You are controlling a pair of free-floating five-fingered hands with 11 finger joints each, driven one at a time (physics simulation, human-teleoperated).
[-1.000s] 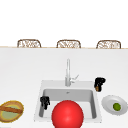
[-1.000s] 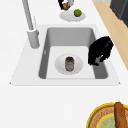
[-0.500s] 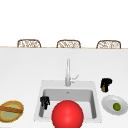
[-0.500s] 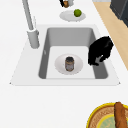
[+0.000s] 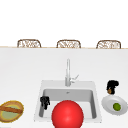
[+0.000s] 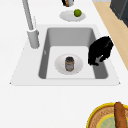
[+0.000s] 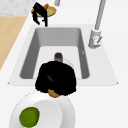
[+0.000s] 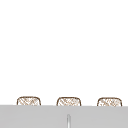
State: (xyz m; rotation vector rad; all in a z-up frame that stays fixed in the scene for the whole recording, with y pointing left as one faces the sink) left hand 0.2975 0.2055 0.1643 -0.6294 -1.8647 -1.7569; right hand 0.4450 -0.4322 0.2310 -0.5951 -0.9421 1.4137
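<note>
My right hand (image 5: 112,86) hovers at the far edge of a white plate (image 5: 108,104) on the counter to the right of the sink, fingers curled round a small orange-brown thing (image 7: 53,93). A green lime (image 5: 116,106) lies on that plate. From the right side the right hand (image 7: 56,79) sits just above the plate's rim (image 7: 62,105). My left hand (image 5: 45,101) hangs over the left end of the sink basin (image 5: 85,96), fingers relaxed and pointing down, holding nothing; the left side view has the left hand (image 6: 100,51) beside a small dark jar (image 6: 69,63).
The jar stands on a white dish (image 6: 77,66) at the sink bottom. A red ball (image 5: 67,114) covers the sink's front middle. A faucet (image 5: 67,72) rises behind the basin. A yellow-rimmed plate (image 5: 11,111) with a brown stick lies at the left. Chair backs (image 5: 68,44) line the far counter edge.
</note>
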